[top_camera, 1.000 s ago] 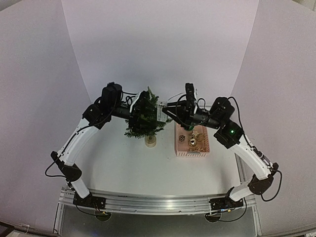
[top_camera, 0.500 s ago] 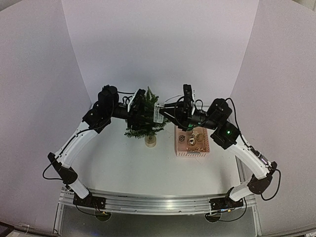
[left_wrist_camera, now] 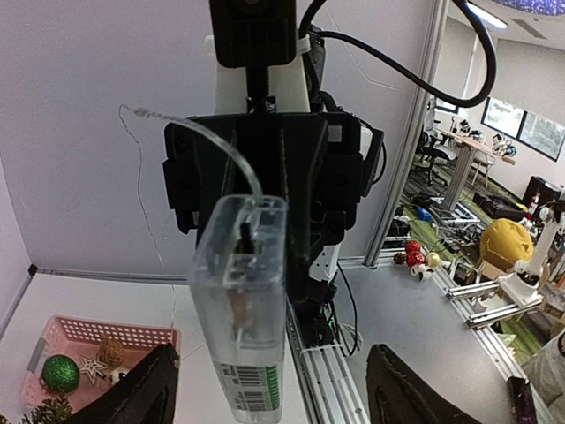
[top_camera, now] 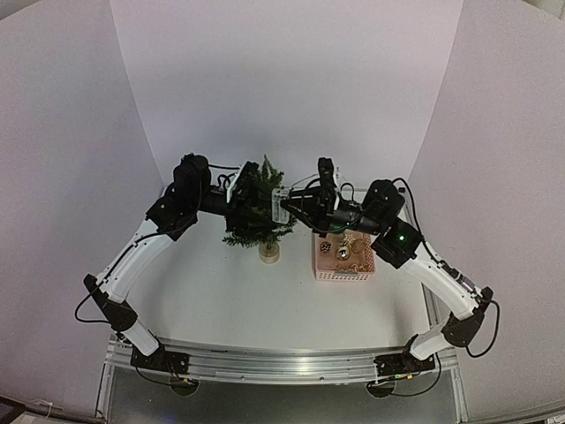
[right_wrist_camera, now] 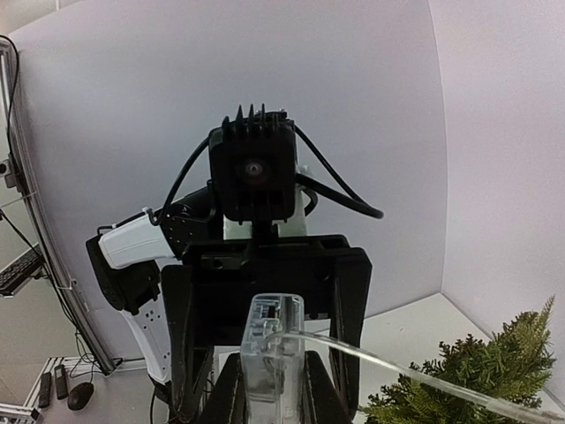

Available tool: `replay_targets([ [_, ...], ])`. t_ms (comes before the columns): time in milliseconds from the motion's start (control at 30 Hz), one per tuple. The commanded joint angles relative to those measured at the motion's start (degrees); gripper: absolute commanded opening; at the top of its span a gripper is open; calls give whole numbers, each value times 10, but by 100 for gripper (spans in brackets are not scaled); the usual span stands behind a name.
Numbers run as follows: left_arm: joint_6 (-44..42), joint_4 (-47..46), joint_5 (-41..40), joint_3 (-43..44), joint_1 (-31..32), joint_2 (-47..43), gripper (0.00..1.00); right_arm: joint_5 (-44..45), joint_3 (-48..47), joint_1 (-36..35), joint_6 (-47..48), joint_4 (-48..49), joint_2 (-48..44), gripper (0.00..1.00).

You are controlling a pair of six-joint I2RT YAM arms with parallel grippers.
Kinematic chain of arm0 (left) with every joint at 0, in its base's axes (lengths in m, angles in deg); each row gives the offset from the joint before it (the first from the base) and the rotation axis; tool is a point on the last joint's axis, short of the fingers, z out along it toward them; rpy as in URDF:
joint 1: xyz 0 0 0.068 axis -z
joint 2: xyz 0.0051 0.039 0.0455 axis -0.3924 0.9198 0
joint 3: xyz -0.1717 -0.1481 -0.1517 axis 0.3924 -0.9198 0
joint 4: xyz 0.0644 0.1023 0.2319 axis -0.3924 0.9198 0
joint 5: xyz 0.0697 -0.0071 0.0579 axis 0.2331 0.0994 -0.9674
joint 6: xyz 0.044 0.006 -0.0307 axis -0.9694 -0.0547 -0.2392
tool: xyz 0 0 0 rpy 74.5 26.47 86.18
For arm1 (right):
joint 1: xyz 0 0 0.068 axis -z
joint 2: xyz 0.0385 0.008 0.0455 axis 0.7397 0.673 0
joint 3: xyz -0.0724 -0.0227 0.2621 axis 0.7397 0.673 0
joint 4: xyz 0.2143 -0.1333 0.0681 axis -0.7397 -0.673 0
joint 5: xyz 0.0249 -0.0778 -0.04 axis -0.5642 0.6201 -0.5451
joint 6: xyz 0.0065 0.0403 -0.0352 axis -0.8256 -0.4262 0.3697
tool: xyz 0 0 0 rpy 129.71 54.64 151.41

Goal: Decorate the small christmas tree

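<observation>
The small christmas tree [top_camera: 259, 216] stands mid-table on its pale base, and its green tips [right_wrist_camera: 481, 371] show in the right wrist view. My right gripper [top_camera: 291, 204] [right_wrist_camera: 274, 393] is shut on a clear plastic battery box [top_camera: 281, 204] [right_wrist_camera: 272, 349] above the tree's right side. A clear wire [right_wrist_camera: 424, 364] trails from the box toward the tree. My left gripper [top_camera: 267, 205] [left_wrist_camera: 272, 384] faces it, open. Its fingers [left_wrist_camera: 146, 389] stand wide on either side of the box [left_wrist_camera: 243, 300] without touching it.
A pink basket [top_camera: 319, 261] [left_wrist_camera: 84, 331] sits right of the tree, holding a green ball [left_wrist_camera: 60, 373], a star [left_wrist_camera: 93, 364] and other ornaments. Both arms meet over the table's back half, near the white backdrop. The metal frame rail [left_wrist_camera: 331, 371] runs along the table edge.
My right gripper has carried the box a little to the left, further in between the left fingers. The left jaws narrowed slightly, then eased wider.
</observation>
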Motion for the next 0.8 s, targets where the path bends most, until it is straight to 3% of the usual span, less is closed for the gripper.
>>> replay_targets([
  [0,0,-30,13,2,2,-29,66,-3,-7,-4,4,12,13,0],
  [167,1,-23,10,0,2,-29,38,-6,-13,-3,5,16,23,0],
  [367,0,-19,7,-5,2,-33,14,-8,-12,-3,0,29,27,0],
  [567,-31,19,-7,-9,1,-44,14,7,11,-3,-5,35,7,0],
  [667,-47,43,-9,-3,0,-44,27,10,17,-3,-6,40,2,0],
  [767,-53,57,-8,-3,-2,-45,33,5,13,-4,-8,45,4,0],
])
